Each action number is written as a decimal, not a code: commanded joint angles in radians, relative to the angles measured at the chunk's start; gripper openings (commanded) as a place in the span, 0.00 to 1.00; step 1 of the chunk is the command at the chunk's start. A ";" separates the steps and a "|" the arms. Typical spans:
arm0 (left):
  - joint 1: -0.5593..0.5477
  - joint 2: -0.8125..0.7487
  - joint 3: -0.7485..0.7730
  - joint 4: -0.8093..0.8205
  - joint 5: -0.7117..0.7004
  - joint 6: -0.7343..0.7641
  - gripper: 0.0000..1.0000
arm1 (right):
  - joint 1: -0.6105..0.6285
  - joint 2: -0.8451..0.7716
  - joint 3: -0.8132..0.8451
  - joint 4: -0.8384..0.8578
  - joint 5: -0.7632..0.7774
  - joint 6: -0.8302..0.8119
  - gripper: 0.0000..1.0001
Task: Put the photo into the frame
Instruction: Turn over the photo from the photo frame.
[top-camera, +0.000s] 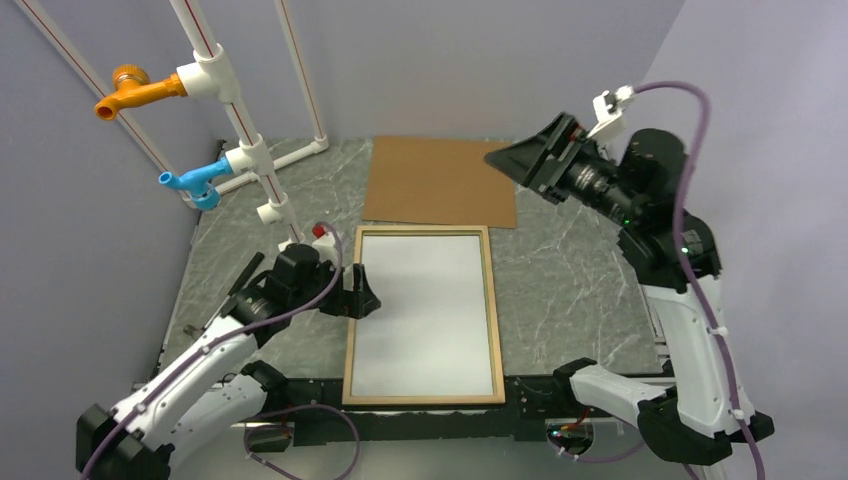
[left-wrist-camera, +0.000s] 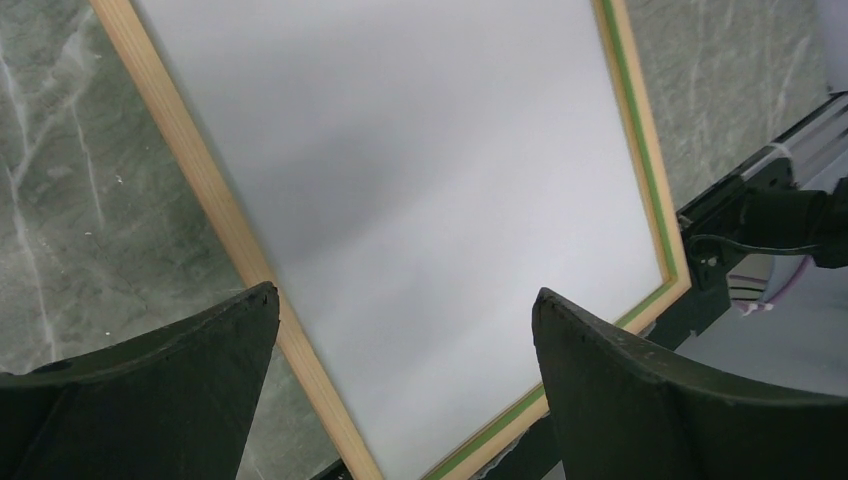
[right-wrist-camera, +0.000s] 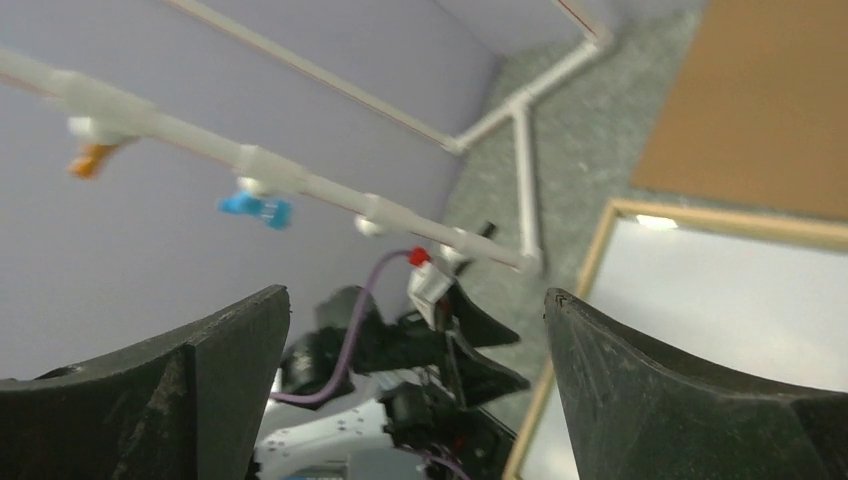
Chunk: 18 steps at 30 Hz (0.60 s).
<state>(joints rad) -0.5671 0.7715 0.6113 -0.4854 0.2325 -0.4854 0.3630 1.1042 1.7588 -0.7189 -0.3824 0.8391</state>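
White-backed photo (top-camera: 425, 310) lies inside the wooden frame (top-camera: 494, 310).

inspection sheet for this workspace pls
surface: grey-green marbled table, no spills seen
job's things: frame flat, pale wood up; photo apparently in it, white back up
clutter: brown backing board beyond the frame's far end
grippers: left gripper open by the frame's left edge; right gripper open, raised, empty
cables: purple cable along each arm, none across the frame
surroundings: pipe rack with orange tap and blue tap, left; plain walls
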 joint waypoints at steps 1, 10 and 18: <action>-0.004 0.116 0.067 0.089 0.020 0.059 0.99 | -0.016 -0.026 -0.198 0.050 0.117 -0.068 1.00; -0.007 0.459 0.343 0.164 -0.024 0.172 1.00 | -0.235 0.045 -0.447 0.095 0.167 -0.229 1.00; -0.017 0.772 0.626 0.150 -0.133 0.231 1.00 | -0.314 0.154 -0.560 0.227 0.214 -0.306 1.00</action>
<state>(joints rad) -0.5774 1.4342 1.1152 -0.3542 0.1848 -0.3035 0.0628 1.2259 1.2366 -0.6209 -0.1959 0.5945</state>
